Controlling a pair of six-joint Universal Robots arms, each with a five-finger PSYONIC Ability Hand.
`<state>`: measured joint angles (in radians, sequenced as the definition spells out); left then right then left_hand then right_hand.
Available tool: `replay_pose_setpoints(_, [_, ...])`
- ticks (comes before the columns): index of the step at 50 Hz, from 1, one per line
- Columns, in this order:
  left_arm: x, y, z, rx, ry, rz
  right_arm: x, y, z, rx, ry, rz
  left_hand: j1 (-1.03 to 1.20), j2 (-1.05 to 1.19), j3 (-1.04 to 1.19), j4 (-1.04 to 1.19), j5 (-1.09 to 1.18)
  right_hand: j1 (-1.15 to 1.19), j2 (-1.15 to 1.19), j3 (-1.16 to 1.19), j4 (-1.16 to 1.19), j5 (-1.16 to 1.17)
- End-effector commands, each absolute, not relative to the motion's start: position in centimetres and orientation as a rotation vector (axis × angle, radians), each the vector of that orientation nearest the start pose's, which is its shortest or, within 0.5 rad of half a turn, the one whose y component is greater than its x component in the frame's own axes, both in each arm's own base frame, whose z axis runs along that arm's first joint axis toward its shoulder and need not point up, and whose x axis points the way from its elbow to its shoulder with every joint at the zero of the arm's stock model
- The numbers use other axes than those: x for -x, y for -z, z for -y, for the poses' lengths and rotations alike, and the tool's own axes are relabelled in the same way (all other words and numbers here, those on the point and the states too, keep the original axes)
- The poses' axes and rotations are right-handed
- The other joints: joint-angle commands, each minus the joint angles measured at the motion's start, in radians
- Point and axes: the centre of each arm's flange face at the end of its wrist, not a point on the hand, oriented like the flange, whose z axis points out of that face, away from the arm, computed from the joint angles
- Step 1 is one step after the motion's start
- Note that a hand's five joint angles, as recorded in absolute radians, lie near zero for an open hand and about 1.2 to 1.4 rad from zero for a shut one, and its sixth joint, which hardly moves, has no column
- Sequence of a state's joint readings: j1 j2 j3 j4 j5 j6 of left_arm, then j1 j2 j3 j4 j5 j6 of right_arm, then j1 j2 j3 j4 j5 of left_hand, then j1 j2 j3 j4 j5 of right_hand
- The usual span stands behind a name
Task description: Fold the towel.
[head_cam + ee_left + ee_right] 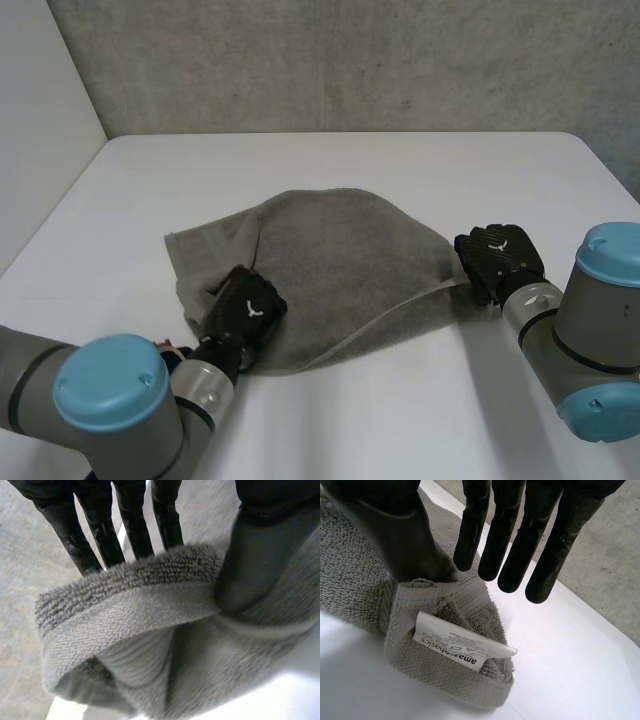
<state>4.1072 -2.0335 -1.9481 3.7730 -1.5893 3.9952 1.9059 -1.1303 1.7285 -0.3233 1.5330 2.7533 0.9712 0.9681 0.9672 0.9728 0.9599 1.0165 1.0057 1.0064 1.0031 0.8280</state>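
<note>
White table (350, 160) bears towel (340, 260), long axis left-right

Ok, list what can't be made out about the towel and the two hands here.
- Left wrist view: fingertips of the left hand, hidden behind the towel edge it pinches.
- Head view: the towel's near-left corner, covered by the left hand; the grip of the right hand on the right corner, hidden by its own back.
- Right wrist view: small print on the label beneath "amazonbasics", too small to read.
</note>
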Motion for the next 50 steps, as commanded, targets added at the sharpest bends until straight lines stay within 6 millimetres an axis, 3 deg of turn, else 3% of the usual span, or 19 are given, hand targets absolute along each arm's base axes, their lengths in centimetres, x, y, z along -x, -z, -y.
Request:
replay_pose_setpoints(1, [27.0,-11.2,22.0,-1.445,1.791,-1.702,-24.1,-14.7,28.3,0.927,1.911,-2.326,0.053,0.056,0.056,0.051,-0.111,0.008,0.019,0.018,0.021,0.022])
replay_pose_setpoints(7, [23.4,-11.6,25.0,-1.262,1.691,-1.762,-23.8,-15.0,28.5,0.919,1.925,-2.327,0.05,0.053,0.054,0.048,-0.114,0.008,0.019,0.018,0.021,0.022])
replay_pose_setpoints(13, [21.1,-12.5,25.4,-1.172,1.672,-1.789,-23.4,-15.1,28.8,0.916,1.93,-2.331,-0.006,-0.003,-0.002,-0.008,-0.169,0.014,0.025,0.024,0.027,0.028])
replay_pose_setpoints(37, [22.7,-11.7,21.6,-1.297,1.749,-1.86,-23.3,-14.5,28.1,0.935,1.871,-2.364,-0.473,-0.47,-0.469,-0.474,-0.636,0.014,0.025,0.024,0.027,0.028])
replay_pose_setpoints(46, [22.6,-11.3,21.4,-1.314,1.735,-1.864,-23.5,-14.4,27.9,0.955,1.847,-2.336,-0.397,-0.393,-0.393,-0.398,-0.56,0.116,0.127,0.126,0.129,0.13])
replay_pose_setpoints(50, [22.7,-10.8,21.7,-1.327,1.722,-1.873,-23.5,-14.4,27.9,0.956,1.846,-2.333,-0.06,-0.057,-0.056,-0.062,-0.223,0.204,0.215,0.214,0.218,0.218])
